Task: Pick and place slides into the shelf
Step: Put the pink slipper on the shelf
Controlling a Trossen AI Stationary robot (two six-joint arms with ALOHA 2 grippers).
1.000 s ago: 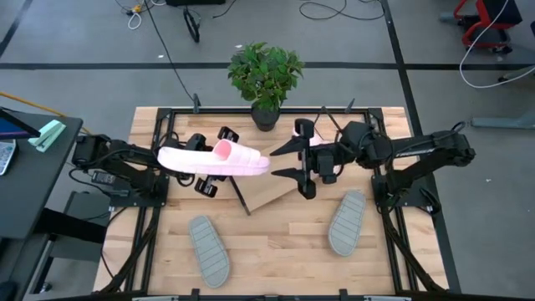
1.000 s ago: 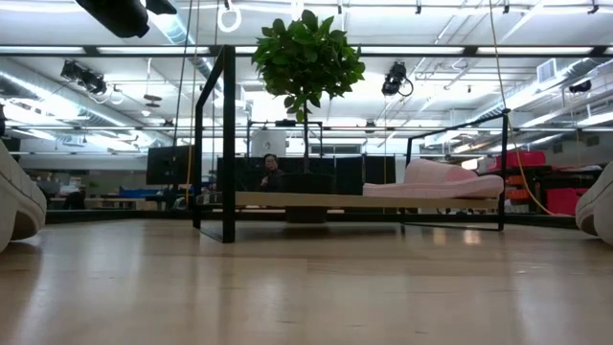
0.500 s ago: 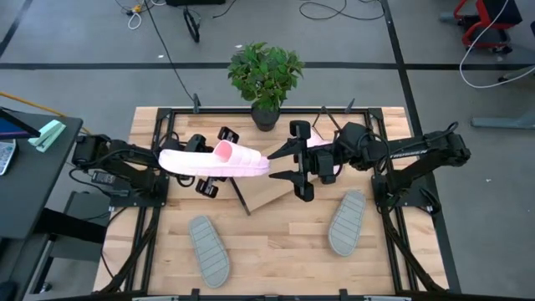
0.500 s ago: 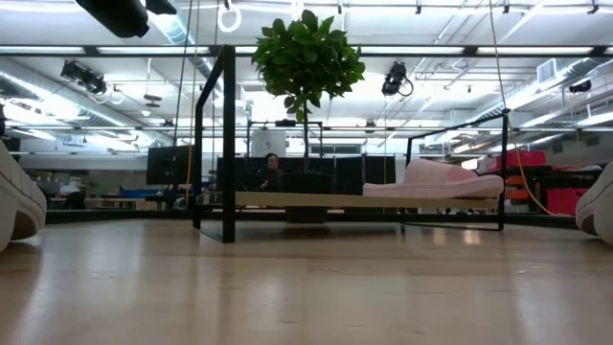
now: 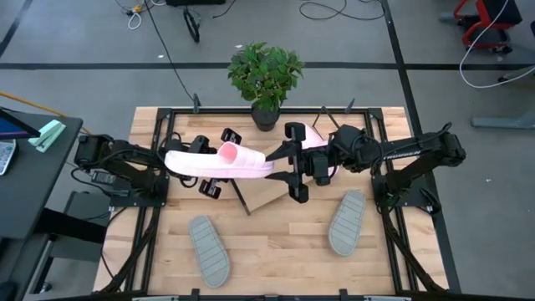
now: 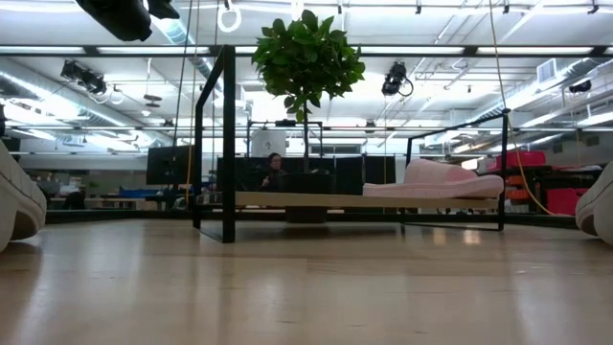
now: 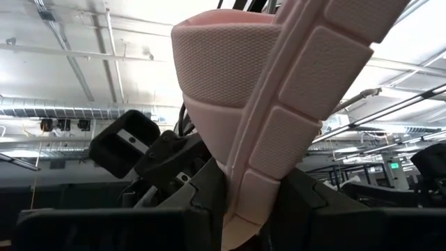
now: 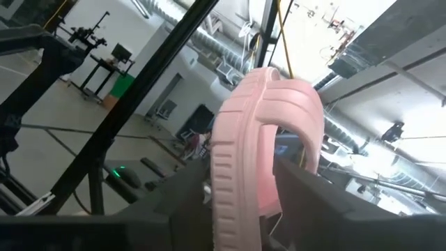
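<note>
My left gripper (image 5: pixel 214 164) is shut on a pale pink slide (image 5: pixel 221 162) and holds it in the air over the shelf's left end. My right gripper (image 5: pixel 294 163) is open, its fingers standing wide on either side of that slide's free end (image 8: pixel 265 132), apart from it. The second pink slide (image 6: pixel 441 179) lies on the shelf's board (image 6: pixel 364 200), partly under the right arm in the high view. Two grey slides (image 5: pixel 209 249) (image 5: pixel 347 221) lie sole-up on the tabletop near its near edge. My left gripper pinches the pink slide between its two fingers (image 7: pixel 202 206), one on the treaded sole (image 7: pixel 265 195) and one on the opposite face. The fingers come from the table's left, slanting upward. The slide is lifted clear and reaches out toward the right arm, turned on its edge.
A potted plant (image 5: pixel 266 73) stands at the table's far edge behind the shelf. The shelf's black wire frame (image 6: pixel 228 144) rises at its corners. A black frame borders the tabletop (image 5: pixel 276 259). A person sits in the room beyond (image 6: pixel 274 171).
My right gripper has moved toward the table's left, closing on the free end of the pink slide, with its fingers still spread. The left gripper and its slide have shifted slightly toward the right arm.
</note>
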